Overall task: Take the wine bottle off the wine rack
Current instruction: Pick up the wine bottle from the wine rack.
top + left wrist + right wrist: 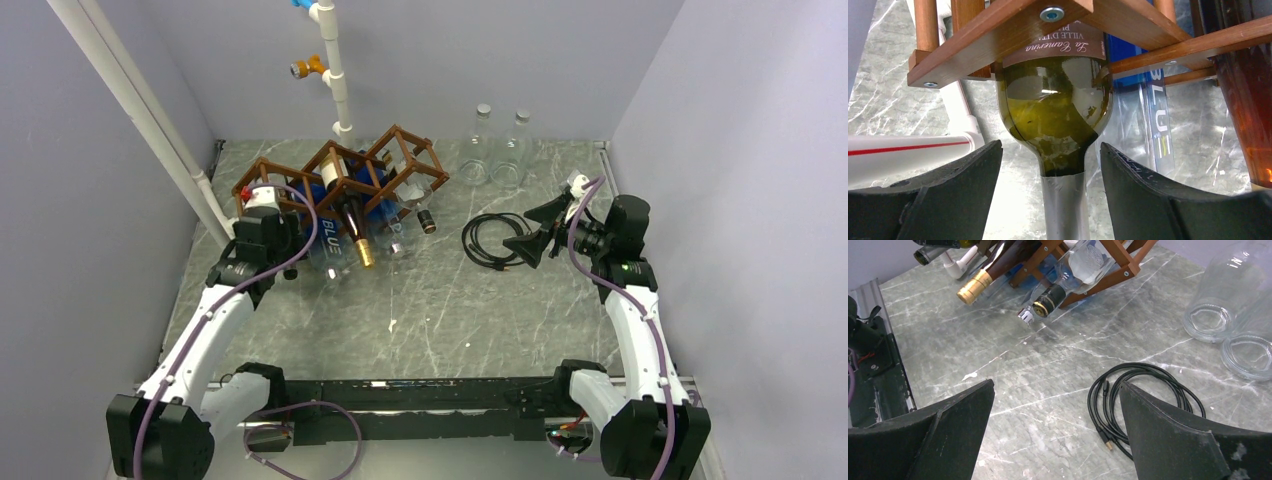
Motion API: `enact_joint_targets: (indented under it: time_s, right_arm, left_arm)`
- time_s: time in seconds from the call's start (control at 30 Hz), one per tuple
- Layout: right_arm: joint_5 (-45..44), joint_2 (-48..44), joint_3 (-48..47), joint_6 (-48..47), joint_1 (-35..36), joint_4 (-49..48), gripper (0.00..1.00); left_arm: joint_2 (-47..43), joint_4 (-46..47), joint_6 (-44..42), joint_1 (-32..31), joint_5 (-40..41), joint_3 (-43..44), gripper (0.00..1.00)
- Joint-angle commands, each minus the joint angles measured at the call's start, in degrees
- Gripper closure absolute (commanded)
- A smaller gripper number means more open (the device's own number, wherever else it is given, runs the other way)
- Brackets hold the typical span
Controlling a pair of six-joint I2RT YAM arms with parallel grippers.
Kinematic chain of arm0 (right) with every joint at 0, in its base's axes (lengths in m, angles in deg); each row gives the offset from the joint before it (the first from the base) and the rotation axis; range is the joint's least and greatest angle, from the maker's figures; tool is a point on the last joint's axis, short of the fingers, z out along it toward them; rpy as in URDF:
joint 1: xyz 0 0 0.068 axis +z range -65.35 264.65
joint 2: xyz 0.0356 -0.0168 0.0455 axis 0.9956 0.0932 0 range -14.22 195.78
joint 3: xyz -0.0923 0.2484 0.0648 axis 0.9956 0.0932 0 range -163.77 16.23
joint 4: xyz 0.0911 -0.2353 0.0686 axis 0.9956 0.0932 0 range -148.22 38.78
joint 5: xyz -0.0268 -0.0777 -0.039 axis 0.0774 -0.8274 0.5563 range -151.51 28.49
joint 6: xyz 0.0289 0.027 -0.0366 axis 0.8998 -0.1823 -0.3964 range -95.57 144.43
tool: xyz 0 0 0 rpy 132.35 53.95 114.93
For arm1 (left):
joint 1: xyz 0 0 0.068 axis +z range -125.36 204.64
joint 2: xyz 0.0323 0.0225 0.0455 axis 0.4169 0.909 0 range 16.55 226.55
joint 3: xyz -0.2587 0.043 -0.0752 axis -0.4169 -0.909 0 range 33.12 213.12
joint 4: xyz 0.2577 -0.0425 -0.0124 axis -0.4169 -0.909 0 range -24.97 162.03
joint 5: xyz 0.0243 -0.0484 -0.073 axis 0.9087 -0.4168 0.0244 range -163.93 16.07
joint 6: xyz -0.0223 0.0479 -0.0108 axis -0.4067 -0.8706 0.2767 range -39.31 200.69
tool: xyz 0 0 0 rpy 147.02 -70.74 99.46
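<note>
My left gripper brackets the neck of the green wine bottle, jaws apart and holding nothing. The bottle lies in the wine rack's left-end cell. Recommended: centre on the neck, clamp firmly, withdraw along its axis. The right gripper is wide open and empty.

right gripper: jaws wide apart over grey marbled worktop | black cable: coiled, beside one finger | wine rack: top edge, necks of gold-capped bottle and black-capped clear bottle sticking out | clear glass jars: two, right edge, side by side
</note>
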Motion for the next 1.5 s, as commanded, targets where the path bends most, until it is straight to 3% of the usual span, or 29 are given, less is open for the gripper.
enact_joint_targets:
  time_s: [0.0, 1.1, 1.33, 1.47]
  right_arm:
    - [2.1, -1.1, 0.7, 0.6, -0.1, -3.5, 0.02]
    - [2.5, -1.9, 1.1, 1.4, -0.1, -4.5, 0.01]
    - [2.5, -2.0, 1.2, 1.6, -0.1, -4.5, 0.01]
    - [2.4, -2.0, 1.2, 1.6, -0.1, -4.6, 0.01]
  left_arm:
    - [0.1, 3.9, 0.2, 0.5, -0.3, -0.6, 0.24]
    - [3.8, 5.5, 2.2, 0.9, -2.1, -2.2, 0.38]
    - [3.5, 5.5, 2.2, 0.9, -2.1, -2.3, 0.46]
    - [3.1, 5.3, 2.2, 0.9, -2.4, -2.4, 0.57]
